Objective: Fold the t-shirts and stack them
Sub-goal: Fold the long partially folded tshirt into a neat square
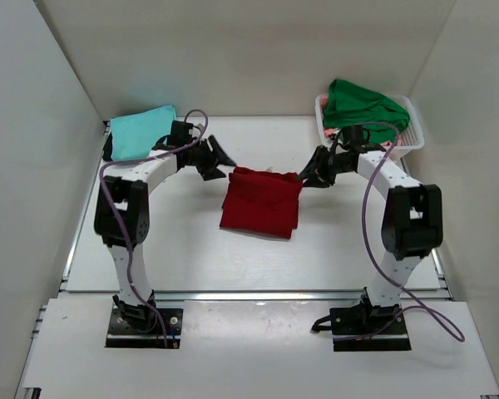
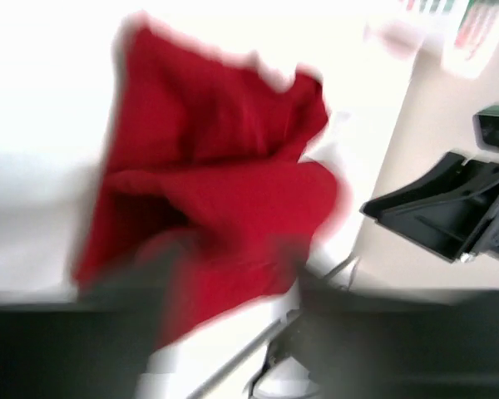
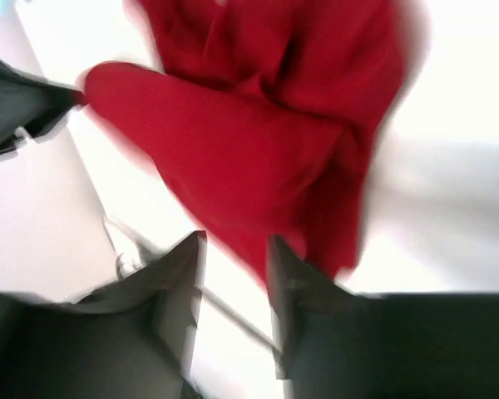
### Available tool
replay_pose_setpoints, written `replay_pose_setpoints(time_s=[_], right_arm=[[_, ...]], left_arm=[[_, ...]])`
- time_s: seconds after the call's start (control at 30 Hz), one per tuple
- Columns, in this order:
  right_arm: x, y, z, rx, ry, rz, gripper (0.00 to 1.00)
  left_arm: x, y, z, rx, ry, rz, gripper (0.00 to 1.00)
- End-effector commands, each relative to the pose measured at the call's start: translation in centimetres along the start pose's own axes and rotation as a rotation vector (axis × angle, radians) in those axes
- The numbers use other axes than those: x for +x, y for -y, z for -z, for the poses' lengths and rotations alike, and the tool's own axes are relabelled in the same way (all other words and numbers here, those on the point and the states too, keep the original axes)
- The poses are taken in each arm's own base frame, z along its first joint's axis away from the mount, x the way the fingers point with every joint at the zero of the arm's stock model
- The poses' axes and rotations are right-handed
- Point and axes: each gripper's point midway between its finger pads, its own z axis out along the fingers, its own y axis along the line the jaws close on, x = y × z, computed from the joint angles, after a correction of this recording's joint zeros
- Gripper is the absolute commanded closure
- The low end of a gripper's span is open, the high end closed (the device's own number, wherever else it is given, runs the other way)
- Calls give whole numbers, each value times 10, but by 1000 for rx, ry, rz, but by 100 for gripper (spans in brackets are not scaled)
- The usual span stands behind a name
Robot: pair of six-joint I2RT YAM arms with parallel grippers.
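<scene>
The dark red t-shirt (image 1: 260,202) lies folded in a rough square at the table's middle; it also shows blurred in the left wrist view (image 2: 216,174) and the right wrist view (image 3: 274,116). My left gripper (image 1: 219,165) is open, just off the shirt's far left corner; its fingers are a dark blur (image 2: 233,320). My right gripper (image 1: 310,177) is open at the shirt's far right corner, its fingers spread with the cloth's edge well below the gap (image 3: 235,243). The light teal t-shirt (image 1: 141,131) lies folded at the back left. The bright green t-shirt (image 1: 362,105) is heaped on the basket.
A white lattice basket (image 1: 412,138) stands at the back right corner under the green shirt. White walls close the table on the left, back and right. The right gripper shows in the left wrist view (image 2: 449,208).
</scene>
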Motion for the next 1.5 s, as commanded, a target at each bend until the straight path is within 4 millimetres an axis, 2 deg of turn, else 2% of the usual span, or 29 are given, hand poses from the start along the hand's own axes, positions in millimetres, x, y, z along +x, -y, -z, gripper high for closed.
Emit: replay_pose_setpoints(time_s=[0.0, 0.07, 0.13, 0.17, 0.27, 0.3, 0.33, 0.4, 0.53, 0.57, 0.63, 0.67, 0.73, 0.77, 0.8, 0.87, 0.9, 0.93, 1.0, 1.1, 1.27, 1.47], right_arm=[[-57, 16, -3, 97, 141, 0, 57], [-76, 20, -2, 123, 206, 12, 48], [-74, 22, 2, 112, 220, -5, 44], [-75, 17, 9, 89, 233, 11, 43], [-52, 26, 0, 61, 181, 36, 44], [-52, 22, 1, 48, 195, 74, 44], [-44, 21, -2, 38, 180, 90, 46], [-34, 22, -8, 22, 147, 95, 46], [-34, 18, -20, 18, 155, 181, 47], [-31, 17, -25, 14, 145, 208, 47], [-31, 14, -32, -17, 131, 212, 46], [-31, 15, -38, -21, 124, 201, 48], [-30, 15, -47, -29, 105, 206, 47], [-31, 14, -50, -33, 100, 204, 47], [-33, 10, -52, -33, 100, 219, 47], [-32, 19, -63, -7, 64, 186, 49], [-32, 17, -65, -9, 53, 195, 50], [-34, 14, -66, -11, 54, 207, 51], [-35, 12, -67, -11, 49, 211, 82], [-38, 4, -64, -11, 56, 216, 100], [-52, -6, -51, -41, 97, 215, 100], [-77, -24, -33, -96, 172, 194, 100]], left_arm=[[-48, 21, -3, 141, 66, -4, 2], [-56, 22, -4, 179, 77, 8, 1], [-51, 23, 0, 210, 79, -13, 1], [-45, 16, -1, 207, 75, -5, 1], [-27, 9, 12, 278, 89, 30, 1], [-17, 3, 11, 286, 82, 34, 2], [-10, -2, 11, 287, 79, 31, 2], [-7, -1, 13, 284, 92, -4, 1], [-10, -5, 4, 234, 125, -107, 2], [-17, -6, 2, 222, 144, -114, 1], [-17, -10, -7, 216, 139, -107, 1], [-25, -5, -5, 229, 150, -108, 2], [-22, -6, -17, 240, 121, -97, 1], [-24, 1, -18, 252, 121, -107, 1], [-21, -4, -23, 244, 107, -93, 1], [-24, 0, -28, 254, 105, -100, 1], [-20, 1, -32, 257, 91, -98, 1], [-22, 4, -32, 267, 90, -95, 2], [-20, 10, -38, 274, 77, -100, 2], [-24, 17, -39, 295, 76, -108, 2], [-37, 26, -37, 328, 81, -84, 1], [-57, 58, -20, 401, 128, -95, 1]])
